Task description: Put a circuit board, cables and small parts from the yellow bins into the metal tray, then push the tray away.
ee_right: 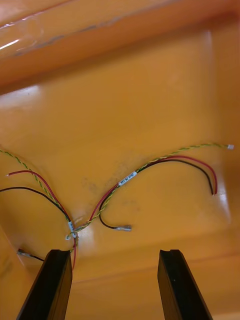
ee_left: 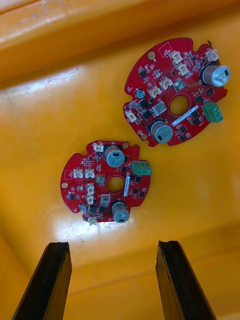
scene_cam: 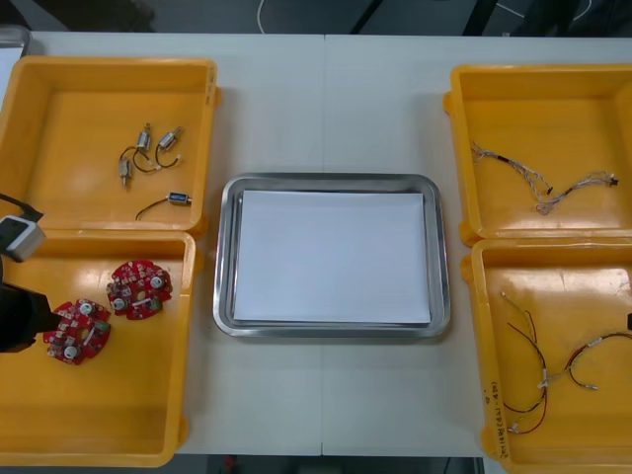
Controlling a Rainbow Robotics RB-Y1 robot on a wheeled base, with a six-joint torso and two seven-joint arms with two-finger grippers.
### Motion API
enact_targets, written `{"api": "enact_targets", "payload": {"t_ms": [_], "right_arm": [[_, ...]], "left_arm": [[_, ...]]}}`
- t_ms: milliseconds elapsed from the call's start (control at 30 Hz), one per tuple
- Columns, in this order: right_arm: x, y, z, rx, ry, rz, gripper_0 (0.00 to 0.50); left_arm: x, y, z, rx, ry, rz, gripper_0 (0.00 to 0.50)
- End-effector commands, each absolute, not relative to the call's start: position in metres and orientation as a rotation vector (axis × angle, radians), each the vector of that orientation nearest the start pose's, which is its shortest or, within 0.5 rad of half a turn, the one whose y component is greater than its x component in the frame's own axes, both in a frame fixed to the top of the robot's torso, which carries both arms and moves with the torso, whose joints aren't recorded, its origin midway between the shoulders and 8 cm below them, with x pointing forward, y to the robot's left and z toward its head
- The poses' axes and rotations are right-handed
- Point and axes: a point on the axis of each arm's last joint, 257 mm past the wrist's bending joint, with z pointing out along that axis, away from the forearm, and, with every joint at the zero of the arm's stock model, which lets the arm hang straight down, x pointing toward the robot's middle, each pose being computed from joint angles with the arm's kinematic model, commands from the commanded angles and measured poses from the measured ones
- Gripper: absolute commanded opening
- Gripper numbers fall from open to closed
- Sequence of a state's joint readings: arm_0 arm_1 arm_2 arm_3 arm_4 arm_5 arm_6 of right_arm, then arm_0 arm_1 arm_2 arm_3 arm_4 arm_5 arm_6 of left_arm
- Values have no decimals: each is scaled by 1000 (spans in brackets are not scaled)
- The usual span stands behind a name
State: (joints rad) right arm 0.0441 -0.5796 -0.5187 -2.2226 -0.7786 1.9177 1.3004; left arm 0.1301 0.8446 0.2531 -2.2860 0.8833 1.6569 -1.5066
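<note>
Two round red circuit boards lie in the near left yellow bin (scene_cam: 118, 425). The nearer board (ee_left: 106, 181) is just ahead of my left gripper (ee_left: 115, 282), which hangs open above the bin floor and holds nothing. The second board (ee_left: 175, 92) lies farther out. In the front view my left arm (scene_cam: 15, 311) is at the bin's left side, beside the boards (scene_cam: 77, 331) (scene_cam: 139, 288). My right gripper (ee_right: 115, 285) is open over red, black and yellow cables (ee_right: 150, 170) in the near right bin (scene_cam: 592, 286). The metal tray (scene_cam: 225, 257), white inside, sits between the bins.
The far left bin (scene_cam: 59, 99) holds several small metal parts (scene_cam: 148, 148). In the far right bin (scene_cam: 494, 99) lies a pale twisted cable (scene_cam: 543, 188). Bare table shows beyond the tray (scene_cam: 331, 99) and in front of it.
</note>
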Motion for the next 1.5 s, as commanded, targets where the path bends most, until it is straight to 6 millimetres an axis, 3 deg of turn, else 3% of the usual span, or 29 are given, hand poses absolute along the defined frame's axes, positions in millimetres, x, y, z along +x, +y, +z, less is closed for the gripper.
{"api": "enact_targets", "payload": {"t_ms": [33,133,533,933,1500], "right_arm": [[305,-411,-222,543,2677,106,500],[298,-411,-232,603,2685,108,500],[313,-406,-245,821,2561,174,500],[330,-405,-258,861,2521,183,500],[355,-400,-293,962,2468,215,500]], "left_arm": [[326,373,-236,530,2690,173,500],[325,372,-242,546,2694,192,500],[315,371,-264,569,2729,211,500],[323,371,-299,554,2721,191,500],[311,374,-310,546,2745,195,500]]}}
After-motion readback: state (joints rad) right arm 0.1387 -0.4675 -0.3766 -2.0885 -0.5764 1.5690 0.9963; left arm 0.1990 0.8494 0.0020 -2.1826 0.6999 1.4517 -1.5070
